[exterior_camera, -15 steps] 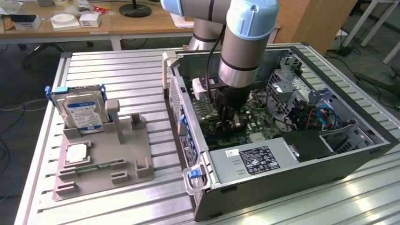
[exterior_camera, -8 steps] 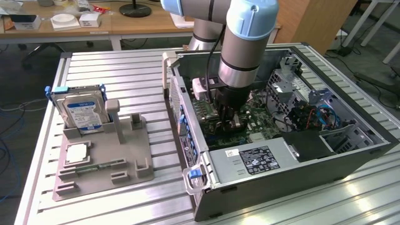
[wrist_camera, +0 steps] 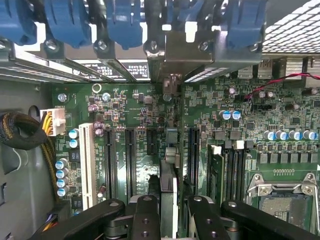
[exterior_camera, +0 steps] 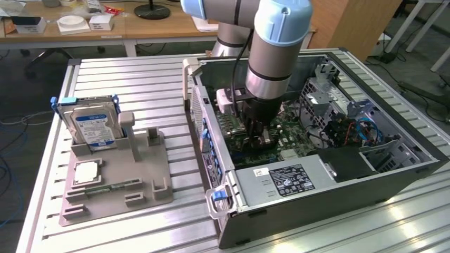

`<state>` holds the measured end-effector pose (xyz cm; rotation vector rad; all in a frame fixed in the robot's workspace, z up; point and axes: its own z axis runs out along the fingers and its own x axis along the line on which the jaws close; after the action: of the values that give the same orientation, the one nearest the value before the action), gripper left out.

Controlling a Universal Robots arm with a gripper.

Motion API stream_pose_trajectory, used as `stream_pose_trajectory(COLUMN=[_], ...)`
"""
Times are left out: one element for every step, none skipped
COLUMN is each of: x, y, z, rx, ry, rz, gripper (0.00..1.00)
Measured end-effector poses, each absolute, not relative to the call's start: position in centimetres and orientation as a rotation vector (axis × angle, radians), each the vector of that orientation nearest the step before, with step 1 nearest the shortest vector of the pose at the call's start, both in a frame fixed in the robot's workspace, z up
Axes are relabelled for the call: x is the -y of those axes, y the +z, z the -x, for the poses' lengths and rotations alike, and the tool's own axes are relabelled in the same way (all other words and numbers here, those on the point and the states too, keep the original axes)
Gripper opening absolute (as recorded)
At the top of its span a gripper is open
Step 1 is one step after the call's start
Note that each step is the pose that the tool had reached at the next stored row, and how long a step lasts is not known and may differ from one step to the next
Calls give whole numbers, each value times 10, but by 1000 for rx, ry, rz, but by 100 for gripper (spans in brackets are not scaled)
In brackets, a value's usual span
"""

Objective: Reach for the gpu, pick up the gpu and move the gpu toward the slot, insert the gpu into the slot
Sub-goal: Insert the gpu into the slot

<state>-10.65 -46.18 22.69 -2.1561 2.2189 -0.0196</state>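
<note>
The black pincer (wrist_camera: 169, 212) sat closest to the wrist camera, its fingers (wrist_camera: 146, 215) clamped on the gpu (wrist_camera: 168, 170), which was seen edge-on as a thin card standing upright over a long black slot (wrist_camera: 169, 142) on the green motherboard (wrist_camera: 130, 107). In the exterior view the arm reached down into the open computer case (exterior_camera: 393, 174) on the table (exterior_camera: 140, 79). The card was probably light, stiff and fragile, best held by its upper edge.
</note>
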Motion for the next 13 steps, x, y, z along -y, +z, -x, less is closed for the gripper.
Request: stream_pose_trajectory(x=[462, 462, 462, 462, 462, 462, 462, 462, 462, 461, 461, 461, 462], y=[227, 226, 226, 226, 226, 226, 226, 226, 226, 225, 225, 226, 227], z=[106, 107, 107, 107, 107, 107, 107, 107, 107, 107, 106, 107, 107], rx=[-2219, -2218, -2218, -2218, -2218, -2218, -2218, -2218, -2218, -2215, -2216, -2216, -2218], ry=[-20, -19, -19, -19, -19, -19, -19, -19, -19, -16, -17, -18, -19], rz=[2156, 2155, 2154, 2154, 2154, 2154, 2154, 2154, 2154, 2151, 2151, 2152, 2154], gripper=[26, 26, 26, 26, 26, 26, 26, 26, 26, 27, 27, 33, 33])
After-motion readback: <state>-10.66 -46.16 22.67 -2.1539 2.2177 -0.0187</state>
